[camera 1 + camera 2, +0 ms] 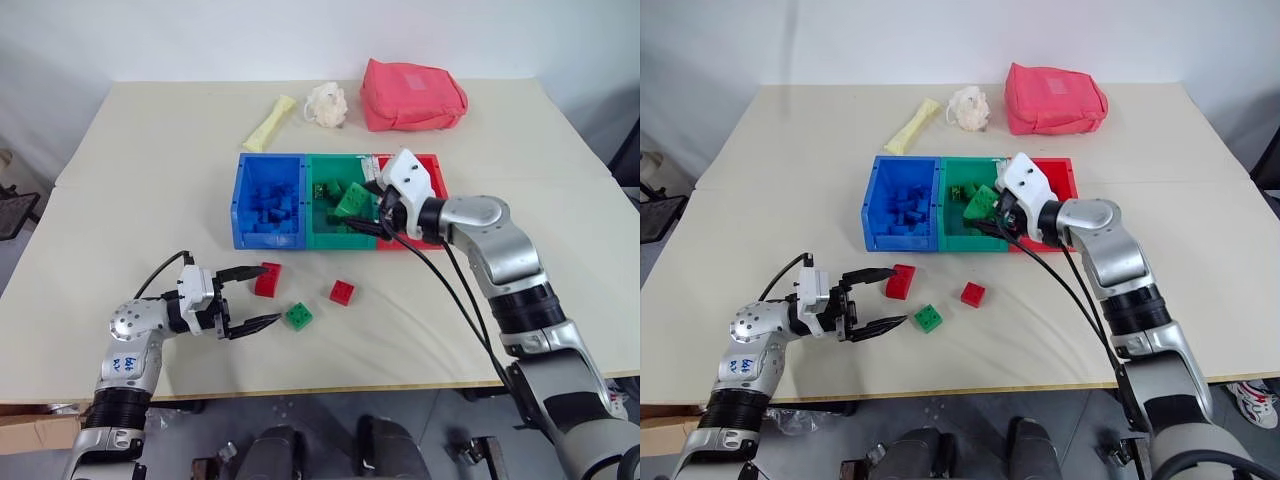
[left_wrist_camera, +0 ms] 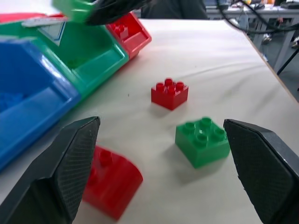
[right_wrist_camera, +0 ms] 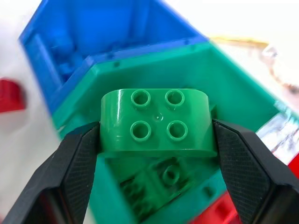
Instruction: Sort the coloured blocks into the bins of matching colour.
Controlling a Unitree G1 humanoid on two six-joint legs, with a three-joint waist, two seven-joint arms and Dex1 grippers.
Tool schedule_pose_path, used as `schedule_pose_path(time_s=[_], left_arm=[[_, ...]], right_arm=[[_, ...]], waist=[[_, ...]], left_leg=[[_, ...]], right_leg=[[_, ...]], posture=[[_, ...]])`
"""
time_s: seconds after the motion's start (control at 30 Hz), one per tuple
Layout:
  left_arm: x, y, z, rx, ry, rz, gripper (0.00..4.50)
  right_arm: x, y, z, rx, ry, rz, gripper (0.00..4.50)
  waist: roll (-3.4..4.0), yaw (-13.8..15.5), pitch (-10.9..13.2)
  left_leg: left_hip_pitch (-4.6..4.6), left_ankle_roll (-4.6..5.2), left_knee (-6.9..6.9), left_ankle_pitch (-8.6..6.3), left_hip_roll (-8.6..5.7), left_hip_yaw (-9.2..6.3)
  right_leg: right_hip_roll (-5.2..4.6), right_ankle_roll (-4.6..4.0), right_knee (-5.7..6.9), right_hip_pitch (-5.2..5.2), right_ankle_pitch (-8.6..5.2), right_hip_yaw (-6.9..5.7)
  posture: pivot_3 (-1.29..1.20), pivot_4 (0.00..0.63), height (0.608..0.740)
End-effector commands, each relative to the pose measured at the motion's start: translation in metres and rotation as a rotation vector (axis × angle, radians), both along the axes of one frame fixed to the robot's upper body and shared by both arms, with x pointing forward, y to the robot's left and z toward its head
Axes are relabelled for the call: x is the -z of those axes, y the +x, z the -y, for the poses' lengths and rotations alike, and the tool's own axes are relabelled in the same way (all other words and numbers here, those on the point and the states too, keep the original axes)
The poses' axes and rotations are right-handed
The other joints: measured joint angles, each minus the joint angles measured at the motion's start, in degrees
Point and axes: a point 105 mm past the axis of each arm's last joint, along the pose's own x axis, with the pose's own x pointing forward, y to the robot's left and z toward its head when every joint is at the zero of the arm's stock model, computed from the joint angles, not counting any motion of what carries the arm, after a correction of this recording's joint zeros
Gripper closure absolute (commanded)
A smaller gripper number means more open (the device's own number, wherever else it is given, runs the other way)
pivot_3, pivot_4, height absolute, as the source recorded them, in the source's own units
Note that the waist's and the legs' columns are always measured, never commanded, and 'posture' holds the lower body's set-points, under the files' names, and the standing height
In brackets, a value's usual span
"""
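1. Right gripper (image 3: 156, 140) clamped on a green block (image 3: 156, 122), one finger on each side face, studs facing the wrist camera.
2. Held above the green bin (image 1: 335, 240), the middle box of the three — probably lined up for a drop into the matching colour.
3. Rounded corners on that block, four studs, glossy plastic; more green pieces already lying in the bin beneath.
4. Blue bin (image 1: 242, 215) on one side with blue bricks inside, red bin (image 1: 438, 180) on the other, partly hidden behind the right wrist.
5. Left gripper (image 1: 248, 298) spread wide and empty, low over the table (image 1: 150, 180), fingers framing the loose blocks — likely staged for the next pick.
6. Still unsorted on the table: a red block with a curved top (image 1: 267, 279) near one left finger, a square green block (image 1: 297, 316), a square red block (image 1: 342, 292).
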Motion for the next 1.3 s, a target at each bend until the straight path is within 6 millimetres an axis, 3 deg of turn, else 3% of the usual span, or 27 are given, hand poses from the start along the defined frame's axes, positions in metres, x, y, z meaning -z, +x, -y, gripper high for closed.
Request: schedule_pose_path(time_s=[0.03, 0.3, 0.57, 0.73, 0.93, 1.2, 1.3], left_arm=[[-0.008, -0.003, -0.003, 0.021, -0.016, 0.017, 0.00], [-0.008, -0.005, -0.012, 0.057, 0.020, -0.002, 0.00], [-0.004, 0.003, -0.022, 0.064, 0.070, -0.003, 0.00], [-0.003, 0.007, -0.023, 0.058, 0.067, -0.003, 0.00], [0.000, 0.009, -0.025, 0.060, 0.065, -0.012, 0.00], [0.001, 0.009, -0.028, 0.063, 0.069, -0.019, 0.00], [0.001, 0.009, -0.029, 0.065, 0.070, -0.021, 0.00]], right_arm=[[-0.014, 0.003, -0.001, -0.008, 0.014, 0.060, 0.04], [-0.020, -0.001, 0.002, -0.031, 0.011, 0.083, 0.04], [0.002, -0.044, 0.021, -0.162, -0.040, 0.032, 0.04], [0.017, -0.073, 0.047, -0.195, -0.058, -0.010, 0.04], [0.043, -0.120, 0.101, -0.174, -0.089, -0.140, 0.04], [0.051, -0.149, 0.154, -0.059, -0.117, -0.202, 0.04], [0.051, -0.154, 0.160, -0.049, -0.123, -0.204, 0.04]], waist=[[0.00, 0.1, 0.0], [0.01, 0.0, 0.0], [0.01, 0.3, 0.0], [0.01, 0.5, 0.0], [0.00, 1.3, 0.0], [-0.01, 1.9, 0.0], [-0.02, 2.0, 0.0]], left_leg=[[0.00, 0.00, 0.00, 0.00, 0.00, -0.01], [0.00, 0.00, 0.01, 0.00, 0.00, -0.01], [-0.02, 0.01, 0.01, 0.00, -0.05, -0.03], [-0.02, 0.01, 0.02, 0.00, -0.03, -0.02], [0.00, 0.03, 0.03, -0.01, -0.05, 0.01], [0.03, 0.05, 0.09, -0.01, 0.04, 0.09], [0.02, 0.05, 0.10, -0.01, 0.03, 0.09]], right_leg=[[0.00, 0.00, 0.00, 0.00, 0.00, 0.00], [-0.01, 0.00, 0.03, 0.01, 0.00, 0.00], [-0.06, 0.00, -0.03, 0.04, 0.00, -0.03], [-0.04, 0.00, -0.03, 0.04, 0.00, -0.03], [-0.08, 0.00, -0.10, 0.11, 0.00, -0.05], [-0.05, 0.02, -0.27, 0.20, 0.01, -0.01], [-0.07, 0.02, -0.28, 0.21, 0.01, -0.03]], posture=[[0.00, 0.150, 0.740], [0.00, 0.150, 0.740], [0.00, 0.150, 0.740], [0.00, 0.150, 0.740], [0.00, 0.150, 0.740], [0.00, 0.150, 0.740], [0.00, 0.150, 0.740]])
